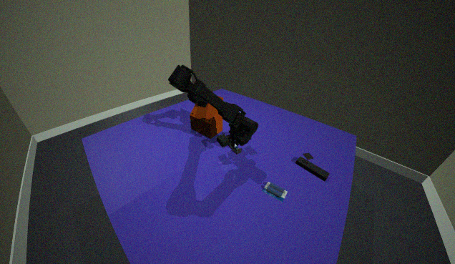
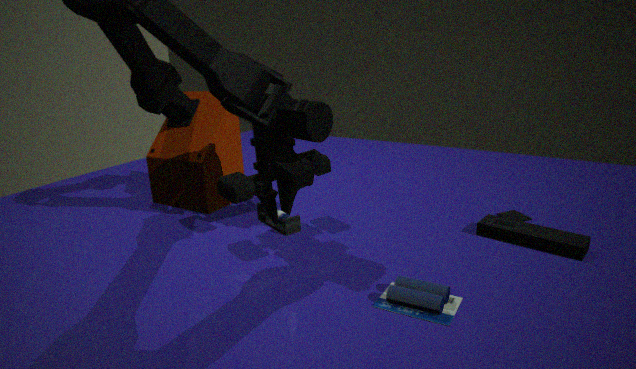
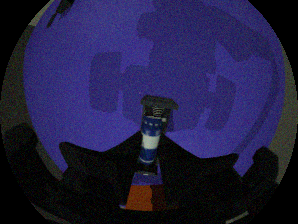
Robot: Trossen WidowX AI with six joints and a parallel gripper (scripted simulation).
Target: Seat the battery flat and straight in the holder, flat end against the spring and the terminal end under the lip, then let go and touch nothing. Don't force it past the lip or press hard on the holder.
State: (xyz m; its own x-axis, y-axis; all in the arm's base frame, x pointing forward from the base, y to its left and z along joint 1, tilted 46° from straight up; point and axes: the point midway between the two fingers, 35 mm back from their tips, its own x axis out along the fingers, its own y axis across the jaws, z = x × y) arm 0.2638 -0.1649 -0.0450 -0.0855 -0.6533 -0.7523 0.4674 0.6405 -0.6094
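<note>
The battery (image 3: 150,142) (image 2: 282,215), blue with a white band, lies lengthwise along the dark holder (image 3: 168,104) (image 2: 292,225) (image 1: 237,152). In the wrist view the coiled spring shows at the holder's far end, just beyond the battery's far blue end. The battery's near end is at the holder's near end wall, dark and hard to make out. My gripper (image 3: 149,134) (image 2: 279,209) is shut on the battery, a finger at each side. Whether the battery lies fully flat, and whether its terminal is under the lip, I cannot tell. The fingers hide part of the holder.
A blue and white board (image 1: 275,196) (image 2: 414,313) bearing two blue cylinders lies toward the front right. A long black bar (image 1: 312,169) (image 2: 535,238) with a small dark flat piece (image 1: 307,156) beside it lies farther right. The orange arm base (image 1: 207,120) (image 2: 220,136) stands behind the holder.
</note>
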